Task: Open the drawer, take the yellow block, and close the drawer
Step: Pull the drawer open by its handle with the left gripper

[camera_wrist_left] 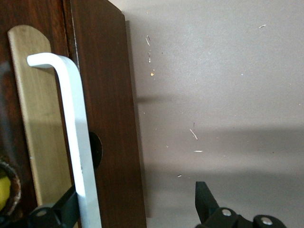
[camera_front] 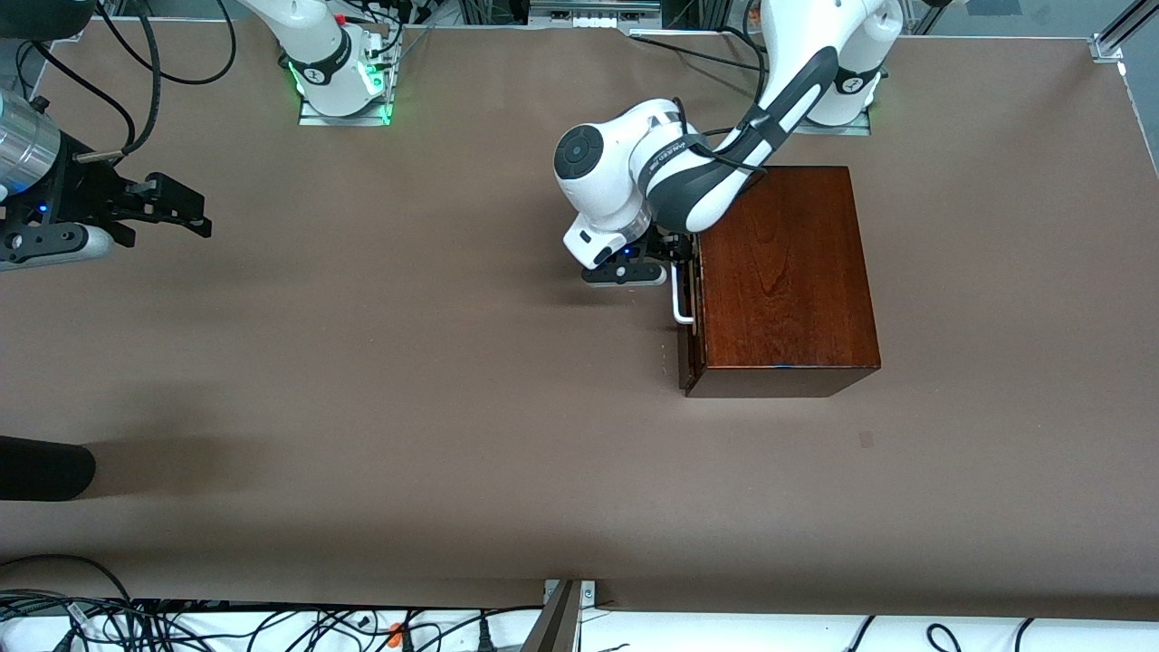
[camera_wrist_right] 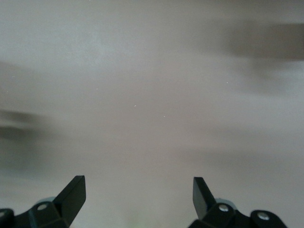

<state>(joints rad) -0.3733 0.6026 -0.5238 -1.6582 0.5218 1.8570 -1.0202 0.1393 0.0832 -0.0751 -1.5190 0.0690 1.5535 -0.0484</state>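
The dark reddish-brown wooden box [camera_front: 783, 272] stands toward the left arm's end of the table. Its drawer front [camera_front: 688, 317] with the white loop handle [camera_front: 680, 299] faces the right arm's end. A pale wooden strip shows beside the handle. My left gripper [camera_front: 677, 258] is at the handle and open. In the left wrist view, one finger [camera_wrist_left: 59, 211] is tucked under the white handle [camera_wrist_left: 71, 133] against the drawer front [camera_wrist_left: 107, 118], and the other finger [camera_wrist_left: 205, 199] is out over the table. My right gripper [camera_front: 192, 217] is open and empty, waiting above the table at its own end. The yellow block is hidden.
The brown table [camera_front: 407, 380] stretches between the box and the right gripper. A dark object [camera_front: 41, 466] lies at the table's edge at the right arm's end. Cables lie along the edge nearest the front camera.
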